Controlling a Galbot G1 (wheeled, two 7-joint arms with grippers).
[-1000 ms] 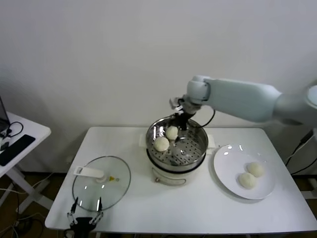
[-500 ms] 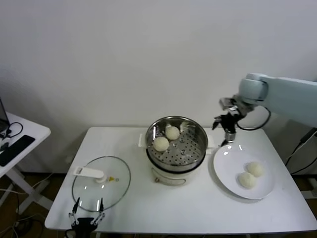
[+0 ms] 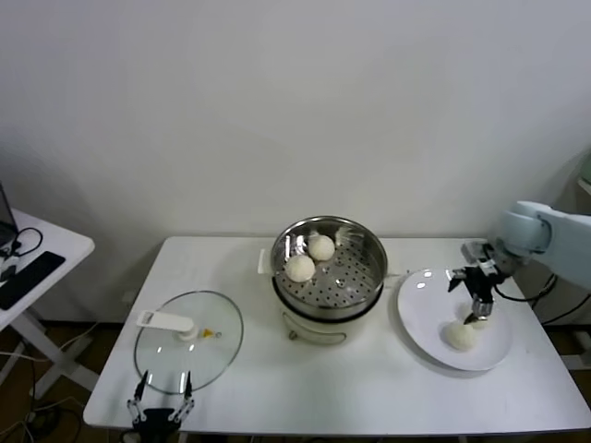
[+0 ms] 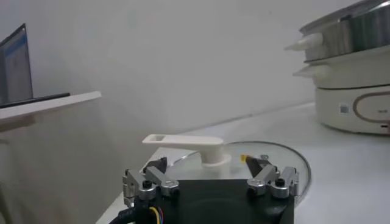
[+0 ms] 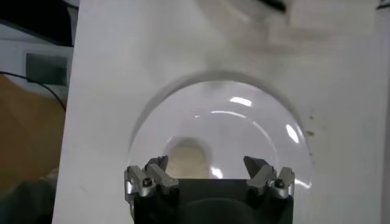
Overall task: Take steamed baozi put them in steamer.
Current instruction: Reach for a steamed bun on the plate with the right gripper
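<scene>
**Right arm back over the plate for the third bun**

Two small round cream-white steamed baozi point(image 3: 300, 268) already sit in the round shiny stainless-steel steamer point(image 3: 360, 293) at the centre of the head view, side by side on the left part of its perforated floor. A second ago the right gripper point(image 3: 478, 297) hung inside the pot's rim; half a second ago it was crossing the gap between pot and plate; now it hangs over the flat white plate point(image 3: 420, 309) at the lower right of the frame, its claw spread wide and holding nothing.

Beneath it, one bun on the plate point(image 3: 460, 336) shows clearly, just below the fingertips. The other is mostly hidden behind the gripper — only a sliver shows. The right wrist view looks down on the plate point(image 5: 256, 140), with one bun point(image 5: 187, 157) near the lower middle of that frame, close to one fingertip and not centred between the two.

So the second delivery looks complete and the task seems about half done — the arm appears to be lining up its next pick. The gripper probably needs to shift until a bun sits between its fingers before it descends.

The left gripper point(image 3: 159, 406) is parked at the bottom left edge of the white table point(image 3: 240, 369), released and empty, just in front of the round glass lid with a white handle point(image 3: 189, 337).
</scene>
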